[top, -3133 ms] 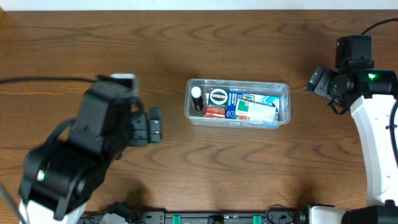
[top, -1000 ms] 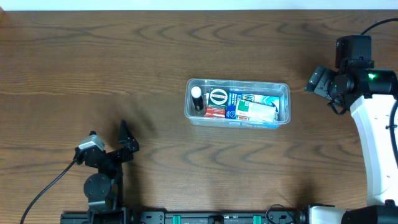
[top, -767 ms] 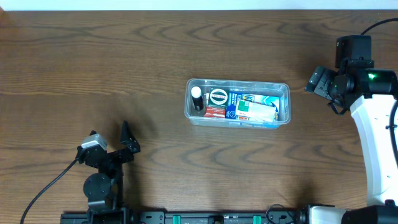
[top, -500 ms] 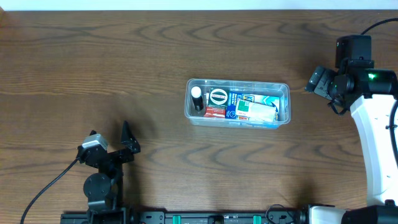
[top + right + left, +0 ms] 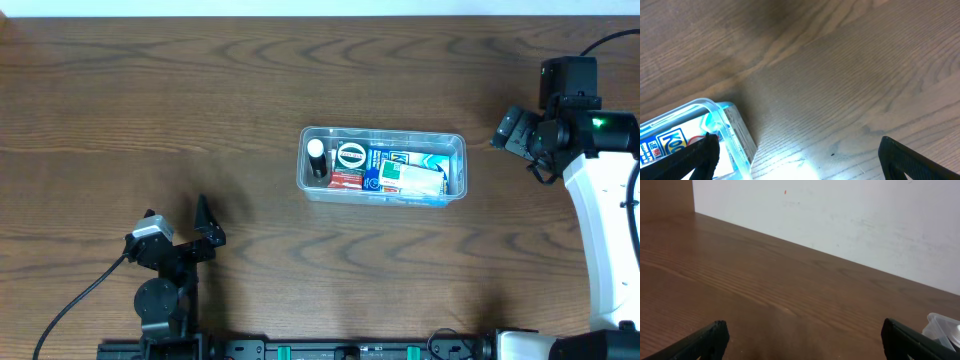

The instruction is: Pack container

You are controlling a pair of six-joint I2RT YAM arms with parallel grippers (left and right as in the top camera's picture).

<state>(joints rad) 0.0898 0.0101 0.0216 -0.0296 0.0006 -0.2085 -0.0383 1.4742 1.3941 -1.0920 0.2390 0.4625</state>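
Note:
The container point(image 5: 458, 150), a clear plastic tub with rounded corners, sits mid-table. It holds several items: a dark tube with a white cap, a round black-and-white lid, red packets and blue and green printed packets. Its corner shows in the right wrist view point(image 5: 735, 130) and its edge in the left wrist view point(image 5: 940, 327). My left gripper point(image 5: 200, 232) is open and empty, low at the front left, far from the container. My right gripper point(image 5: 512, 132) is open and empty, just right of the container.
The brown wood table point(image 5: 300, 80) runs back to a white wall point(image 5: 840, 215). A black cable point(image 5: 75, 300) trails from the left arm at the front edge. The right arm's white link point(image 5: 605, 240) stands along the right side.
About three seconds ago the left arm was raised and stretched toward the container. It has since folded down to the front left. Nothing has moved in the last second.

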